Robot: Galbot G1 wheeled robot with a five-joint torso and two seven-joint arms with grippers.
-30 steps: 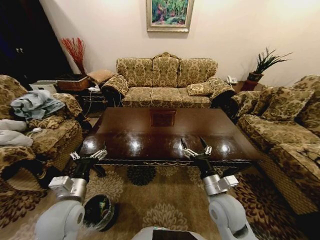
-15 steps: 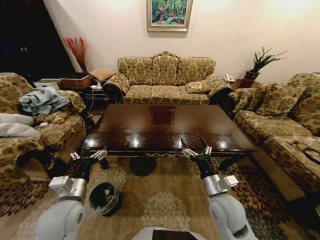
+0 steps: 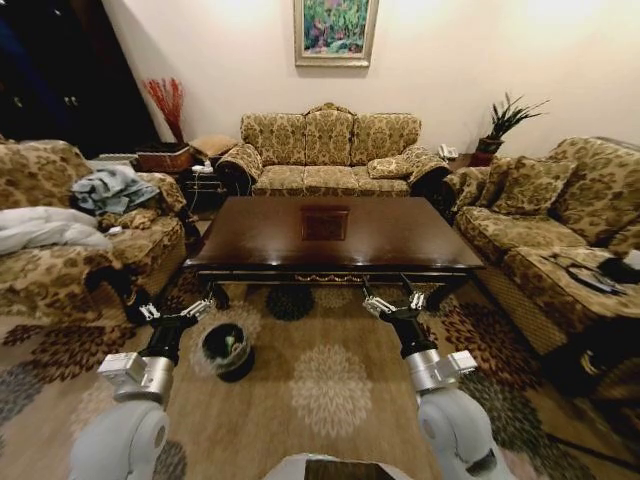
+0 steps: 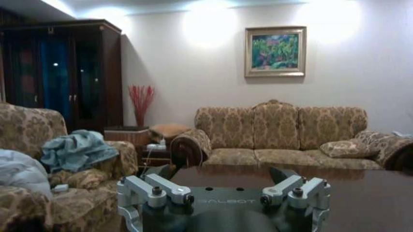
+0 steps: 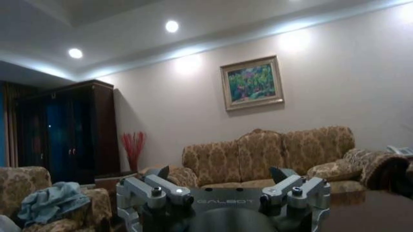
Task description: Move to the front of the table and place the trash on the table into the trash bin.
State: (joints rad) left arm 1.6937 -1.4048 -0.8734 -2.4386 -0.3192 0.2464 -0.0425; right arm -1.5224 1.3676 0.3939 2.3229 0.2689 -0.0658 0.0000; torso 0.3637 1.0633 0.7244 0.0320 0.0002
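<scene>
Trash bin (image 3: 228,351) on carpet near table (image 3: 330,236) holds green bottle (image 3: 229,347).

Looks like somebody's living room at home. There's a patterned gold sofa (image 3: 330,150) against the back wall with matching couches on both sides, a dark wooden coffee table (image 3: 330,235) in the middle on a floral rug (image 3: 330,385). A framed painting (image 3: 335,28), a potted plant (image 3: 505,122) and a tall dark cabinet (image 4: 61,77) finish it off.
</scene>
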